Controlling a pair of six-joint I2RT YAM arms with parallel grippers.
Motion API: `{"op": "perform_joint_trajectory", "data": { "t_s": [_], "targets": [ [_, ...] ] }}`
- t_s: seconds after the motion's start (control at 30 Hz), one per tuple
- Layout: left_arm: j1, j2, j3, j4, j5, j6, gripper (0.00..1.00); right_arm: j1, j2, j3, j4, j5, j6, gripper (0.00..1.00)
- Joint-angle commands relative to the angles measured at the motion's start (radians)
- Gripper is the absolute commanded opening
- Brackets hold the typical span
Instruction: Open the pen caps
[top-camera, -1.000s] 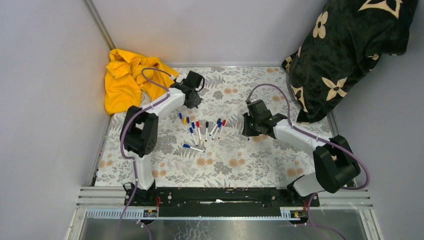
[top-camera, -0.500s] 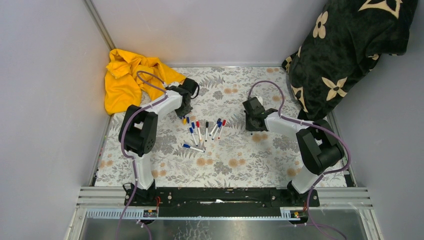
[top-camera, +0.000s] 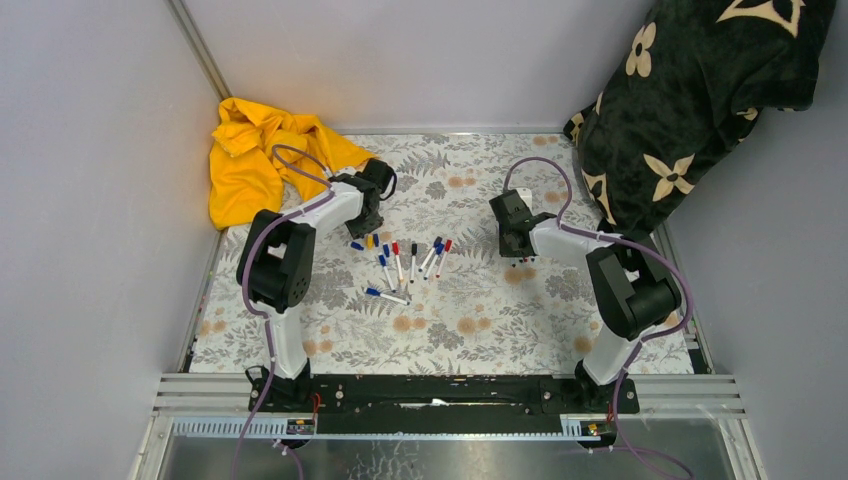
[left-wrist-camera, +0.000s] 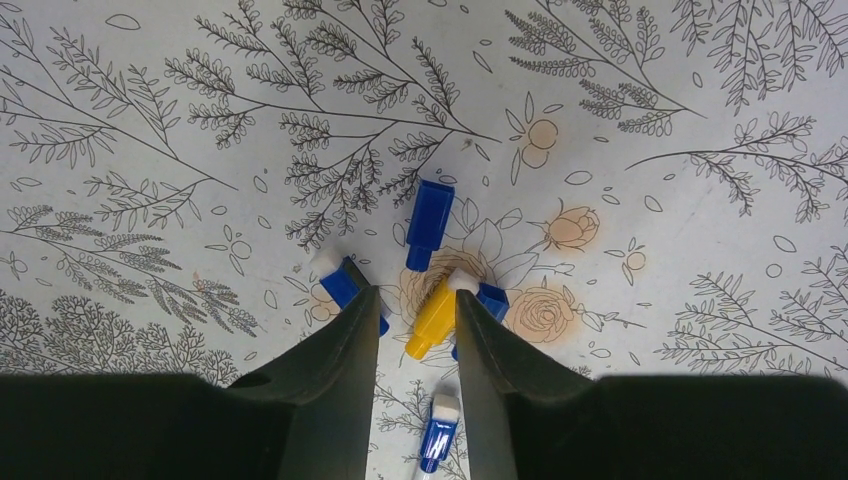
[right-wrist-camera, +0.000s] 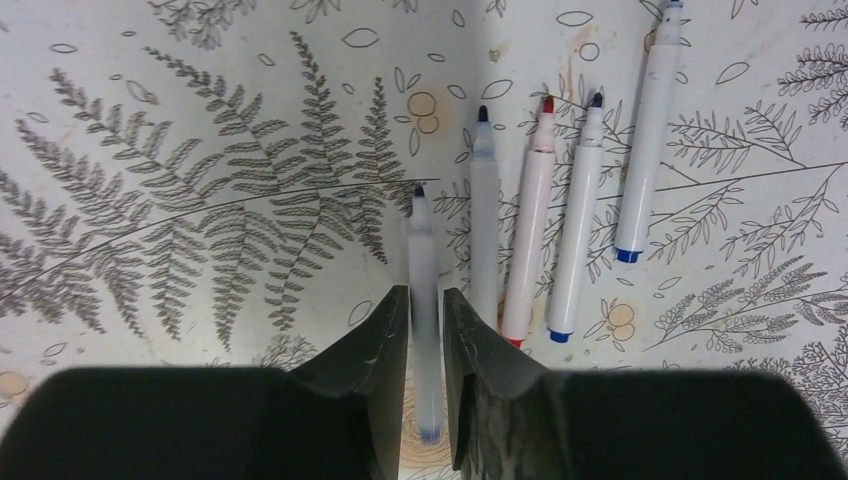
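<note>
In the left wrist view my left gripper (left-wrist-camera: 415, 302) is open and low over loose pen caps: a yellow cap (left-wrist-camera: 435, 320) lies between the fingers, with blue caps (left-wrist-camera: 430, 211) ahead and at each fingertip (left-wrist-camera: 340, 283). A capped pen's blue end (left-wrist-camera: 438, 436) lies under the jaws. In the top view the left gripper (top-camera: 367, 222) is at the back left of the capped pens (top-camera: 410, 262). My right gripper (right-wrist-camera: 426, 292) is opening and letting go of a white, uncapped, blue-tipped pen (right-wrist-camera: 424, 260). Several uncapped pens (right-wrist-camera: 530, 215) lie in a row to its right.
A crumpled yellow cloth (top-camera: 250, 160) lies at the back left corner. A dark flowered blanket (top-camera: 700, 100) fills the back right. Grey walls enclose the flowered tabletop (top-camera: 470, 320) on three sides.
My left gripper came forward and down over the loose caps. My right arm folded in, and its gripper moved slightly back beside the row of uncapped pens.
</note>
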Motion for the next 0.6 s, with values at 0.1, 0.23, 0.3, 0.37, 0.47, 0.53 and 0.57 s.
{"op": "perform_joint_trajectory", "data": {
  "t_s": [0.1,0.23,0.3,0.37,0.47,0.53,0.57],
  "targets": [
    [0.01,-0.032,0.002,0.018,-0.031,-0.026,0.4,-0.022,0.021,0.035,0.016,0.047,-0.02,0.3],
    [0.011,-0.049,-0.003,0.022,-0.025,-0.036,0.4,-0.025,0.022,0.038,0.017,0.046,-0.022,0.32],
    [0.01,-0.06,-0.004,0.022,-0.023,-0.039,0.4,-0.026,0.016,0.042,0.018,0.047,-0.028,0.34],
    [0.009,-0.07,-0.006,0.025,-0.019,-0.042,0.4,-0.025,-0.002,0.046,0.024,0.043,-0.04,0.35],
    [0.009,-0.087,-0.006,0.028,-0.015,-0.047,0.41,-0.025,-0.037,0.059,0.025,0.036,-0.067,0.37],
    [0.01,-0.099,-0.006,0.029,-0.007,-0.049,0.41,-0.023,-0.058,0.079,0.012,0.028,-0.081,0.38],
    [0.009,-0.105,-0.007,0.032,-0.002,-0.053,0.43,-0.023,-0.069,0.088,0.007,0.019,-0.086,0.39]
  ]
}}
